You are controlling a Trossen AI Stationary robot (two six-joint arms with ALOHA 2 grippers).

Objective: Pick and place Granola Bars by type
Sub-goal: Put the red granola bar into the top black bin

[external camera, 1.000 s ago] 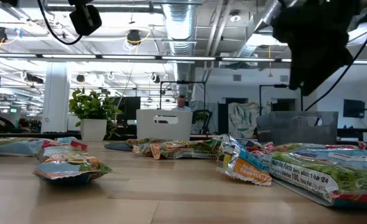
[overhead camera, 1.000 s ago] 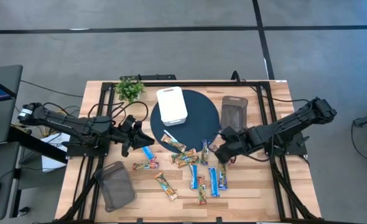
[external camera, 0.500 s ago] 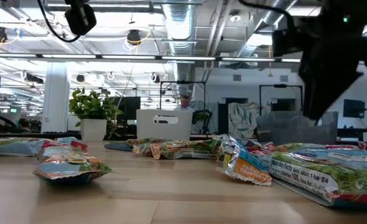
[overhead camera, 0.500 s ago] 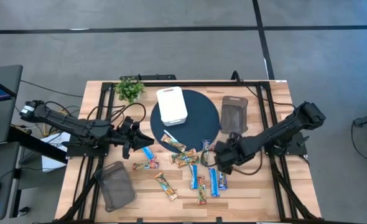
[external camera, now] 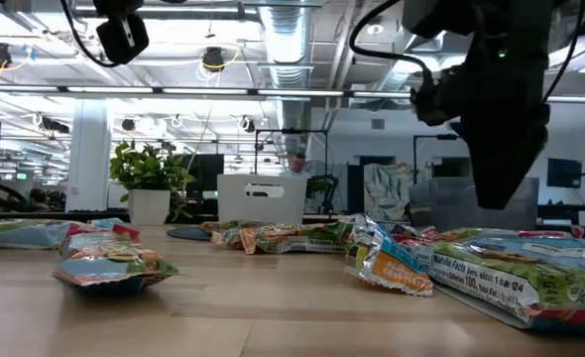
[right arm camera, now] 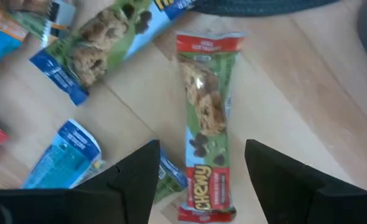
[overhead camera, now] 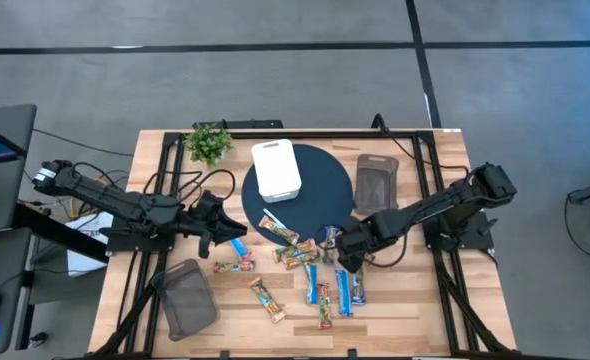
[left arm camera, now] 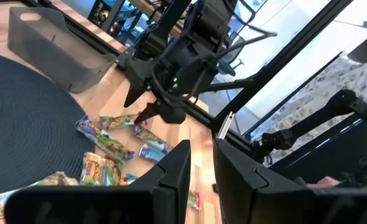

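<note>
The Granola Bars (overhead camera: pixel 305 270) lie scattered on the wooden table (overhead camera: pixel 415 320), in front of the round dark mat (overhead camera: pixel 320 185), a few edging onto it. My right claw (right arm camera: pixel 199 171) hangs about half open, empty, right over a green-and-red Chewy bar (right arm camera: pixel 205 118) lying flat beside the mat's edge. Looks feather-light, with a crinkly, probably slick wrapper and a squashable bar inside, so I'd pinch gently across the narrow middle. My left claw (overhead camera: pixel 227 222) waits by the mat; it's slightly open.
</note>
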